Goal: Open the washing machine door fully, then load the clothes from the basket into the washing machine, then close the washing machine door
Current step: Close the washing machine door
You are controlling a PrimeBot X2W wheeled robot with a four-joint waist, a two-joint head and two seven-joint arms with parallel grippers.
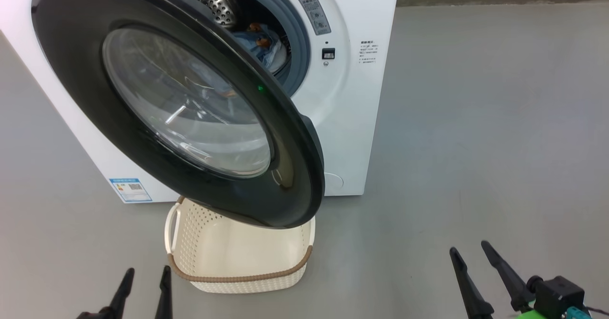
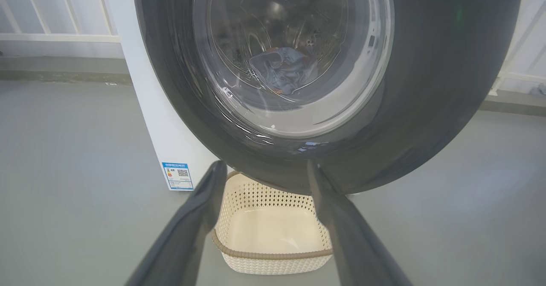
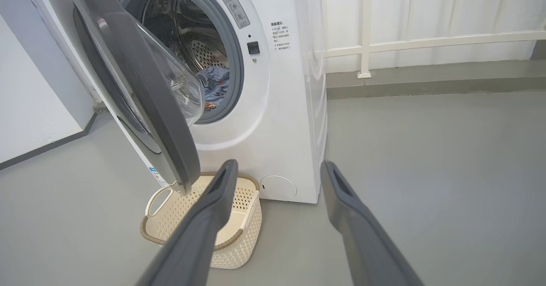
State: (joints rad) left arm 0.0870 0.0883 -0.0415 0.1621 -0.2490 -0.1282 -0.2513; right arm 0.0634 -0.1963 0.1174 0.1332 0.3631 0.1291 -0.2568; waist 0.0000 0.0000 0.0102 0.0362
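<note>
Head: washing machine door (image 1: 181, 104) is hanging half-open over the empty basket (image 1: 238, 279); clothes (image 1: 264, 47) are lying inside the washing machine (image 1: 352, 119), so closing looks next. Left gripper (image 1: 148, 269) and right gripper (image 1: 469, 246) are waiting low, both spread, empty. Left wrist: door rim is facing us. Right wrist: floor (image 3: 426, 170) beside door edge is leaving push room.

Washing machine door (image 1: 185, 104) half-swung across the drum opening (image 1: 252, 14), narrow gap along its right edge, basket (image 1: 247, 285) standing directly under the door, floor (image 1: 476, 119) open to the right
</note>
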